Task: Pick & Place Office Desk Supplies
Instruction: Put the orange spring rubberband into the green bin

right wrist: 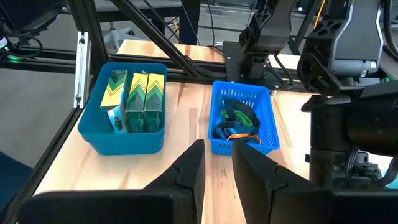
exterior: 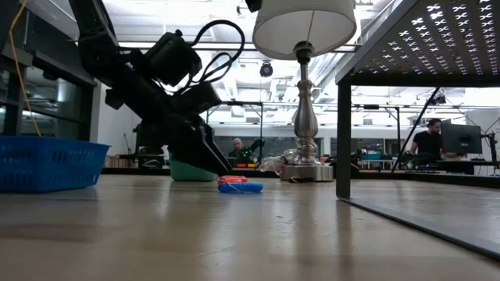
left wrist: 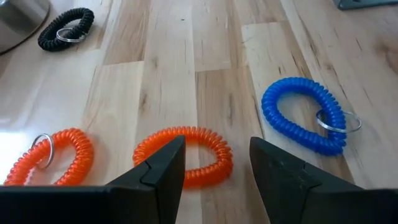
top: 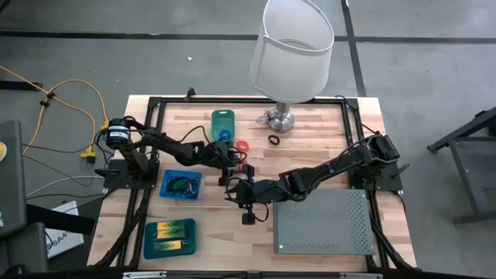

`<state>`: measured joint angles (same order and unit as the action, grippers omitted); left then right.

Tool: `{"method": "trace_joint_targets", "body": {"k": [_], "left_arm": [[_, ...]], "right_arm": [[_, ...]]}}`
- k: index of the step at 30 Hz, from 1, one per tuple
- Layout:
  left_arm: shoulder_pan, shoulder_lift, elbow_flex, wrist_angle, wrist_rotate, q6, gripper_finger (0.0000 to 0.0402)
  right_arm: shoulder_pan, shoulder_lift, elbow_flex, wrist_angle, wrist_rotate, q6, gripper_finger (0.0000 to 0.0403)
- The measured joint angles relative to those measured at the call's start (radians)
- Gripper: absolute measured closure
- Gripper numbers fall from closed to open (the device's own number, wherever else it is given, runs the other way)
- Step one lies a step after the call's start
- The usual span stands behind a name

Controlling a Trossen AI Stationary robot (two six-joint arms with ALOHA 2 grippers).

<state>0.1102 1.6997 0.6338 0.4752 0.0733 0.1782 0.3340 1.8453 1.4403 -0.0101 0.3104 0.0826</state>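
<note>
A: Why's the left gripper (left wrist: 214,165) parked so low?
B: Jaws open, straddling the orange coil (left wrist: 184,154) to grab it. Blue coil (left wrist: 303,116) lies beside.
A: Right gripper (right wrist: 217,162)?
B: Parted, empty, facing the blue basket (right wrist: 242,118).

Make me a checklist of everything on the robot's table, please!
Surface: wooden table, bare in front.
Job's things: two orange coils, a blue coil and a black coil lie loose; blue basket holds loops; teal bin holds yellow-and-green blocks.
Clutter: lamp, grey perforated box, green bin.
Grippers: left tool open, over an orange coil; right tool open, empty.
Cables: yellow cord on floor.
Surroundings: people at desks.
</note>
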Motion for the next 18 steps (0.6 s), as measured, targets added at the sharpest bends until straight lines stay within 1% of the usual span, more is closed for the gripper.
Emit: {"method": "trace_joint_targets", "body": {"k": [6, 11, 14, 16, 18], "left_arm": [[0.005, 0.0, 0.0, -0.008, 0.003, 0.064, 0.0228], [0.034, 0.0, 0.0, -0.007, 0.054, 0.056, 0.0228], [0.041, 0.0, 0.003, -0.008, 0.057, 0.053, 0.0228], [0.04, 0.0, 0.02, -0.025, 0.061, 0.053, 0.0228], [0.037, 0.0, 0.052, -0.075, 0.061, 0.053, 0.0228]], "right_arm": [[0.0, 0.0, 0.0, 0.0, 0.0, 0.0, 0.0334], [0.0, 0.0, 0.0, 0.0, 0.0, 0.0, 0.0334], [0.0, 0.0, 0.0, 0.0, 0.0, 0.0, 0.0334], [0.0, 0.0, 0.0, 0.0, 0.0, 0.0, 0.0334], [0.0, 0.0, 0.0, 0.0, 0.0, 0.0, 0.0334]]}}
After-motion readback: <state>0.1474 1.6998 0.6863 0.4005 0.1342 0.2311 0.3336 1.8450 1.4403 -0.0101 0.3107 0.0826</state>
